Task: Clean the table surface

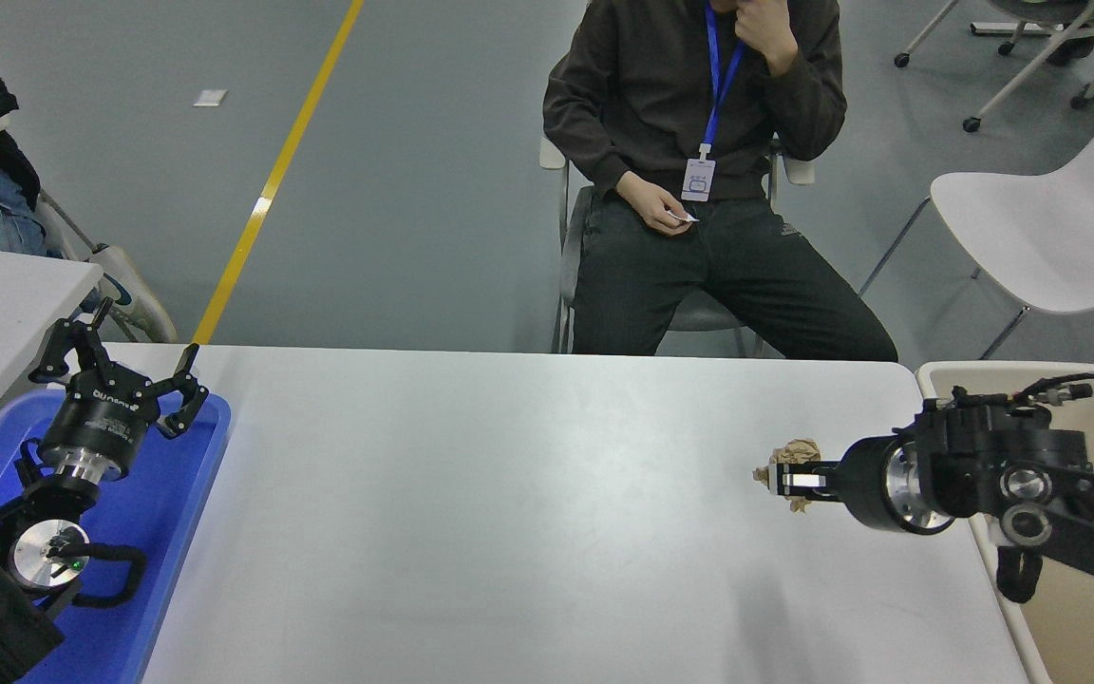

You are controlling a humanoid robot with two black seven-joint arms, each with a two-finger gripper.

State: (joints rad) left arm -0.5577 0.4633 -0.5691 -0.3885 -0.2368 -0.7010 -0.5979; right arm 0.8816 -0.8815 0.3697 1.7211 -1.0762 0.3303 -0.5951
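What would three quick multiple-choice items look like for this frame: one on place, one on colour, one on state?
1. Where is the crumpled brown paper wad?
A. In the blue plastic tray
B. At the right gripper's tip, over the white table surface near its right end
C. On the floor

2. What colour is the plastic tray under the left gripper?
A. Blue
B. Red
C. Green

3. What state is the left gripper in?
A. Shut on paper
B. Out of view
C. Open, holding nothing

Answers:
1 B: the wad sits between the fingers of the right gripper, above the table surface, short of the beige bin.
2 A: its rim is bright blue.
3 C: its fingers are spread, with nothing between them.
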